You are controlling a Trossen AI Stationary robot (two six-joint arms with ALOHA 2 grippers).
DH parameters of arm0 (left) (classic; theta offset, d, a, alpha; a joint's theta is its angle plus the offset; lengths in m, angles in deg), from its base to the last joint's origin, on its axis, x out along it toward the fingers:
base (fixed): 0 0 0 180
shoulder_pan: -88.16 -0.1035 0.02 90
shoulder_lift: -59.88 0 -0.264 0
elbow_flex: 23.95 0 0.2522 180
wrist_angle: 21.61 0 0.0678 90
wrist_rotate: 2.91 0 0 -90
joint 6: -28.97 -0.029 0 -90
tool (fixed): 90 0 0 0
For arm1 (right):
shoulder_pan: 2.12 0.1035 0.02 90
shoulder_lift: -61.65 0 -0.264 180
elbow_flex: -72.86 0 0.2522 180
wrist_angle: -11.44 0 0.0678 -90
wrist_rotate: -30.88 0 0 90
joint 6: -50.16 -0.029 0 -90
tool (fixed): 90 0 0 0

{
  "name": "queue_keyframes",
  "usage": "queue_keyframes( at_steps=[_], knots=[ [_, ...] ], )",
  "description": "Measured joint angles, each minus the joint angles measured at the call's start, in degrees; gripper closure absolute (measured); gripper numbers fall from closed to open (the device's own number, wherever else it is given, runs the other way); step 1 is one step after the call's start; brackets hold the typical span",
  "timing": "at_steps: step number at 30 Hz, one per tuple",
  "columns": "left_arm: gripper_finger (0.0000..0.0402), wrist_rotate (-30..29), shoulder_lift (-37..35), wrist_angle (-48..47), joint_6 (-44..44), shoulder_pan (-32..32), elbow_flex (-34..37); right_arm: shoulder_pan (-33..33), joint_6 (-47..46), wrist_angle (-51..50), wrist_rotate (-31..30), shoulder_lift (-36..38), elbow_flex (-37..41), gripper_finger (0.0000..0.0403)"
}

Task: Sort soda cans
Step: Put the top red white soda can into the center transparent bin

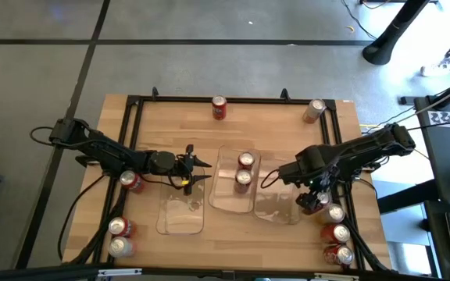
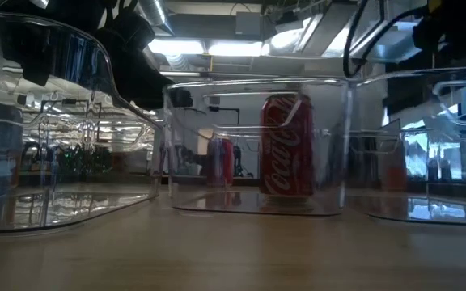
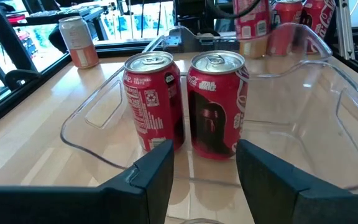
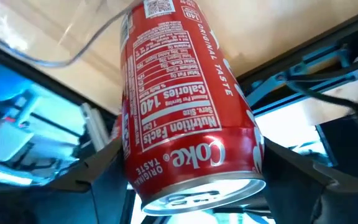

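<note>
Closest to the near edge of the wooden table [image 1: 233, 226] stand little groups of soda cans. Two cans [image 1: 119, 237] wait at the near left corner, and more cans [image 1: 336, 234] stand in a row at the near right.

A bit farther in are three clear trays side by side. The left tray [image 1: 181, 215] looks empty. The right gripper [image 1: 312, 200] is at the near right, just beside the right tray [image 1: 276, 207]. Its two fingers are closed on a red can [image 4: 185, 106]. The left gripper [image 1: 196, 172] hangs between the left tray and the middle tray [image 1: 223, 187]. Its fingers stand apart with nothing between them. Two red cans [image 3: 185, 102] stand touching inside the middle tray. One more can [image 1: 131, 181] sits under the left arm.

At the far edge stand a red can [image 1: 219, 108] in the middle and a copper can [image 1: 314, 111] at the far right.

A can is hard metal, smooth and round, so I think it could slip or roll. It may be heavy if full. Pinching it around the middle of its side seems best. Squeezing too hard might dent it.

The right wrist view shows the held can's label up close, tilted, which the high view hides under the arm. The left wrist view shows the gap between the empty fingers. The low view shows one can [image 2: 287, 145] through the see-through walls, but not the right gripper. Only the high view shows every can.
</note>
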Motion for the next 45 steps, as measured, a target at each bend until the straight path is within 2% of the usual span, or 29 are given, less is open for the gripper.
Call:
queue_keyframes(
  at_steps=[6,12,15,18,22,27,32,36,40,45],
  knots=[
    [0.0238,0.0,0.0,0.0,0.0,0.0,0.0,0.0,-5.6,-0.1,5.6,1.2,-2.8,0.0117],
    [0.0238,0.0,0.0,0.0,-0.4,0.0,0.0,-0.1,-11.9,-0.2,5.6,2.6,-9.3,0.0116],
    [0.0238,0.0,0.0,0.0,-0.4,0.0,0.0,0.0,-13.0,0.2,2.4,2.6,-13.7,0.0116],
    [0.0238,0.0,0.0,0.0,-0.4,0.0,0.0,0.0,-12.6,2.0,-4.4,2.6,-17.4,0.0116],
    [0.0238,0.0,0.0,0.0,-0.2,0.0,0.0,-0.1,-6.3,9.0,-17.7,2.6,-20.2,0.0116],
    [0.0238,0.0,0.0,0.0,0.1,0.0,0.0,-0.5,4.4,20.9,-29.6,1.9,-20.1,0.0115],
    [0.0238,0.0,0.0,0.4,0.2,0.0,0.0,-2.8,15.6,28.5,-33.6,-1.6,-20.1,0.0114],
    [0.0238,0.0,0.0,0.4,1.9,0.0,0.0,-2.9,24.6,29.6,-36.6,-5.4,-20.1,0.0114],
    [0.0237,0.1,0.0,0.5,5.0,0.0,0.0,-2.8,30.1,28.7,-38.0,-8.2,-19.9,0.0114],
    [0.0237,2.9,-0.4,0.1,5.1,-1.3,-2.1,-2.8,34.1,28.9,-41.2,-8.9,-19.9,0.0114]
  ],
)
